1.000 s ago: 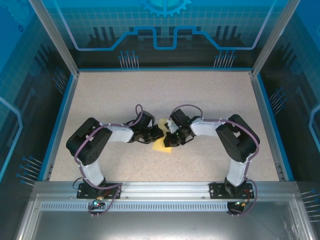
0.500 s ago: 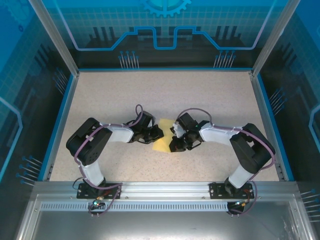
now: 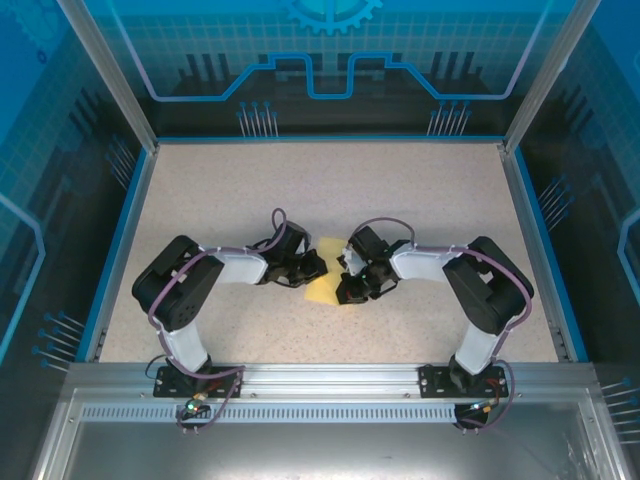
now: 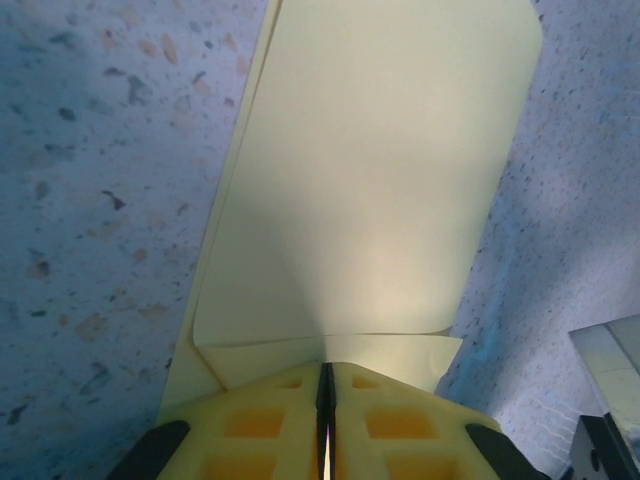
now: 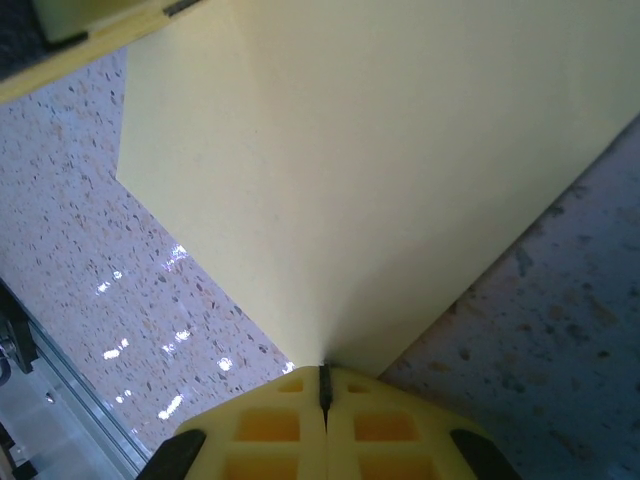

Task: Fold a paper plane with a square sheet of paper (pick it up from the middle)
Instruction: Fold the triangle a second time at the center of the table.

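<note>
My left gripper is pinched tight on one edge of the square sheet of paper. My right gripper is clamped on the opposite edge. Between them the partly folded sheet sits near the table's middle.

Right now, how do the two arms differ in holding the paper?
The left arm grips the paper from its left side, the right arm from its right. By the left jaws layers overlap along a fold; by the right jaws one plain face narrows to a point. Both jaws pinch it.
</note>
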Controlling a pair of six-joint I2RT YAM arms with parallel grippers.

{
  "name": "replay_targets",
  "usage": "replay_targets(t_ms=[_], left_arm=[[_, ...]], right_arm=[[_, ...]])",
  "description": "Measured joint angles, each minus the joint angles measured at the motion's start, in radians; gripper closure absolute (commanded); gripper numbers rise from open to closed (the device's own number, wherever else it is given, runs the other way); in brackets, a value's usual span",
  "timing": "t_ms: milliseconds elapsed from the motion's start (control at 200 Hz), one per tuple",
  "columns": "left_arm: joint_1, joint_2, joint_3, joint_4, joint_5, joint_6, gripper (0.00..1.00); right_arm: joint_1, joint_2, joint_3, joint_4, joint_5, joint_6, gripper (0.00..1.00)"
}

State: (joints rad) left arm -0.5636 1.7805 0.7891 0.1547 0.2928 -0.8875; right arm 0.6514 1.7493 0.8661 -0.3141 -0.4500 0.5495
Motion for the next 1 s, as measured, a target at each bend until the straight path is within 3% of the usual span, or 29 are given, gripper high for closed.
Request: replay_targets(t_ms=[375,1000], left_arm=[[-0.023,-0.046,0.026,-0.096,-0.007,0.021,0.88],[-0.100,-0.029,-0.080,0.117,0.038,-0.109,0.97]], right_arm=[[-0.004,0.000,0.000,-0.003,-0.003,-0.011,0.95],[-0.006,0.000,0.004,-0.008,-0.010,-0.011,0.95]])
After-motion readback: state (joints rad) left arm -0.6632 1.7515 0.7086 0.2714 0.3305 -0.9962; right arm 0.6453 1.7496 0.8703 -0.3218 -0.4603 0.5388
